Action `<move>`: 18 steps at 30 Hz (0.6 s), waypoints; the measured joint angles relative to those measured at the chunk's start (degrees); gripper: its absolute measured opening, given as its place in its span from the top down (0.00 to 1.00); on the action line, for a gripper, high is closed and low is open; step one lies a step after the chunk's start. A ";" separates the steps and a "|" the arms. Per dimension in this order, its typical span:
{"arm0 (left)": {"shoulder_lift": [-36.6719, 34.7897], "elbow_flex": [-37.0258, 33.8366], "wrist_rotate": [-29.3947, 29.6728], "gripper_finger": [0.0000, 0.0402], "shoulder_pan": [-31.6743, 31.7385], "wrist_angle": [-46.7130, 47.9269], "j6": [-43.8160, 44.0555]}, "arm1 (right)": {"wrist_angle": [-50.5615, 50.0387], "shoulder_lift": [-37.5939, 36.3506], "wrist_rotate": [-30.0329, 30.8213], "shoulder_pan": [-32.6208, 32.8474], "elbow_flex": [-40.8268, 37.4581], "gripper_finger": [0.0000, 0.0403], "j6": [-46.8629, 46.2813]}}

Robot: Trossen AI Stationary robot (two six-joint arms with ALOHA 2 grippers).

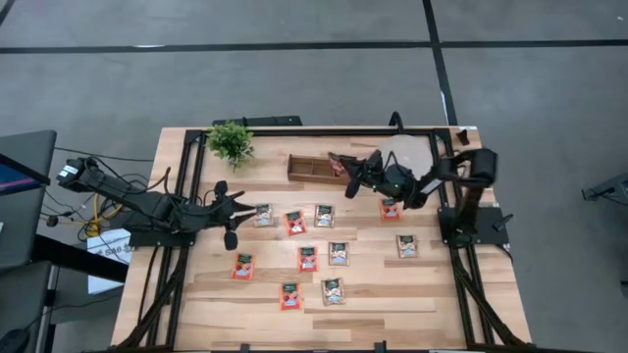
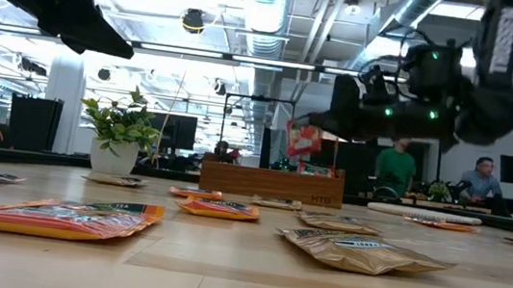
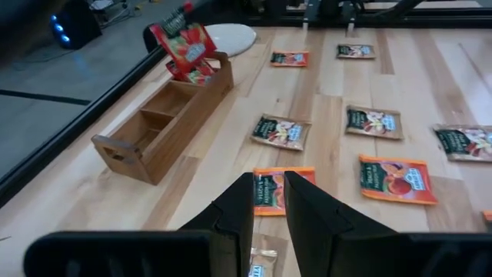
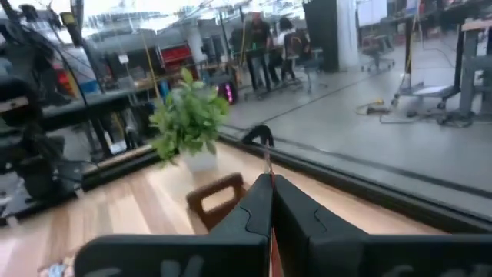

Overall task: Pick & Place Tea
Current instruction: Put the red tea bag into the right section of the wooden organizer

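The right end effector (image 1: 345,175) pinches a red-orange tea sachet (image 3: 178,40) above the wooden tray (image 1: 316,168); the left end effector (image 1: 257,213), slightly spread, hovers above the worktop (image 1: 392,294)

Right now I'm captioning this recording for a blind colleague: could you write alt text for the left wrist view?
A red-orange tea sachet hangs in the right gripper over the end compartment of a wooden tray, where another red sachet already stands. More sachets lie flat across the wooden table, and the left gripper hovers with a narrow gap above one.
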State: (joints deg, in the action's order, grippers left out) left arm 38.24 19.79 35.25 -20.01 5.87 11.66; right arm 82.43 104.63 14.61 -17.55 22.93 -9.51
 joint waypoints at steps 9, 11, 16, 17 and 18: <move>0.00 0.02 -2.43 0.83 0.02 -0.02 0.86 | 7.23 7.28 -7.42 -5.51 -3.69 1.00 -1.99; 0.00 0.02 -2.43 0.83 0.02 -0.04 0.89 | 7.80 7.14 -8.20 -6.13 -4.01 1.00 -1.32; 0.00 0.02 -2.52 0.83 0.02 -0.04 1.69 | 7.62 7.11 -8.49 -7.97 -6.03 1.00 -1.11; 0.00 0.02 -2.50 0.83 0.02 -0.04 1.67 | 7.61 7.11 -8.56 -8.28 -6.39 1.00 -1.10; 0.00 0.02 -2.50 0.83 0.02 -0.04 1.61 | 7.55 7.11 -8.59 -8.47 -6.67 1.00 -1.01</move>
State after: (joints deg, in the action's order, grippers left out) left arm 38.24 19.81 32.75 -19.99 5.82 13.27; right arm 89.97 111.74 6.02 -26.02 16.26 -10.51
